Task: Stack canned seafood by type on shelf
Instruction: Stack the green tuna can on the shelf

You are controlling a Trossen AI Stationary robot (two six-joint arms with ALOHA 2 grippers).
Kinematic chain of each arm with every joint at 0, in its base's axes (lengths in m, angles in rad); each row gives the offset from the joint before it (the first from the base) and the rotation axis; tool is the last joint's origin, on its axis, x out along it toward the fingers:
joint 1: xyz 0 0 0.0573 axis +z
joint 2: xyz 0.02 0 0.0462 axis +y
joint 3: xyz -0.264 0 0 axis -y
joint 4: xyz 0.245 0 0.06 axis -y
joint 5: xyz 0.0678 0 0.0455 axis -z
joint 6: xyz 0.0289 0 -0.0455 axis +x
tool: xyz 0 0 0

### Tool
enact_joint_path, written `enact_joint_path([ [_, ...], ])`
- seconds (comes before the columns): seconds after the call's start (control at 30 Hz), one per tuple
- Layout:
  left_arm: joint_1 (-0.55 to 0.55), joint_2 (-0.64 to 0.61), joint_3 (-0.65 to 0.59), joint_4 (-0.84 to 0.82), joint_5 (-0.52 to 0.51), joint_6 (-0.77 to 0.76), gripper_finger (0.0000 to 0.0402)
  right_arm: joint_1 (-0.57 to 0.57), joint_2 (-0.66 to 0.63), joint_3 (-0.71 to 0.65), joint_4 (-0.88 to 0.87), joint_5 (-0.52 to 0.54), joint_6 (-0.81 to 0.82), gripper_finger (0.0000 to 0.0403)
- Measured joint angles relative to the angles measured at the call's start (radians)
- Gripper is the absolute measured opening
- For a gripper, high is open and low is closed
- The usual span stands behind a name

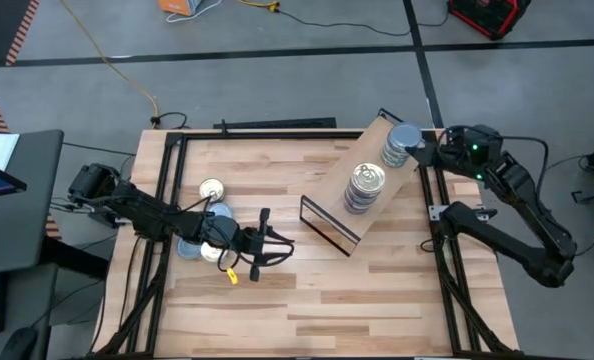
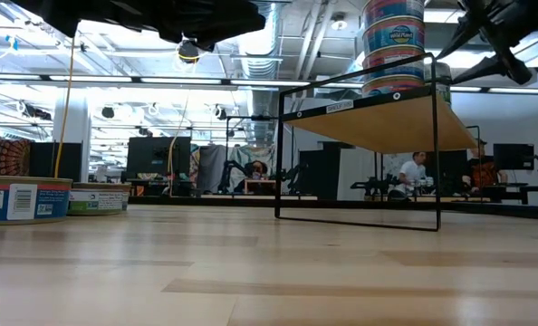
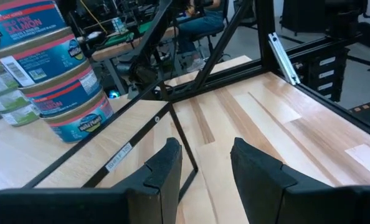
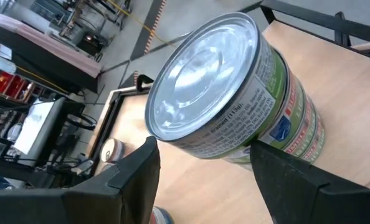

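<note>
Reaching over the far corner of the shelf (image 1: pixel 362 185), the right gripper (image 4: pixel 203 168) straddles the top tin (image 4: pixel 213 93) of a green-labelled stack (image 1: pixel 401 146), its fingers spread either side of the tin's wall; whether they press it cannot be told. A second stack (image 1: pixel 364 187), with blue salmon labels, stands nearer the middle of the board. The left gripper (image 3: pixel 203 165) hovers empty above the surface (image 1: pixel 377 290) near the shelf's front frame, fingers parted with nothing between them. Loose tins (image 1: pixel 209 190) remain on the surface by the left arm.

The tins look stiff, smooth-sided and fairly heavy for their size, likely slippery on the label; a grip across the round wall, low enough to clear the rim, seems safest. Tall stacks may topple if nudged. The green stack sits close to the board's edge, leaving little margin there, while open board lies between the stacks and toward the front, and the surface ahead of the shelf is bare.
</note>
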Motion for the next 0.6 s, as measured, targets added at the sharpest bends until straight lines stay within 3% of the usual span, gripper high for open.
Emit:
enact_joint_path([
  [0.6, -0.037, -0.115, 0.000, -0.120, 0.046, -0.054, 0.0130, 0.031, -0.015, 0.167, -0.144, 0.010, -0.073, 0.0272],
])
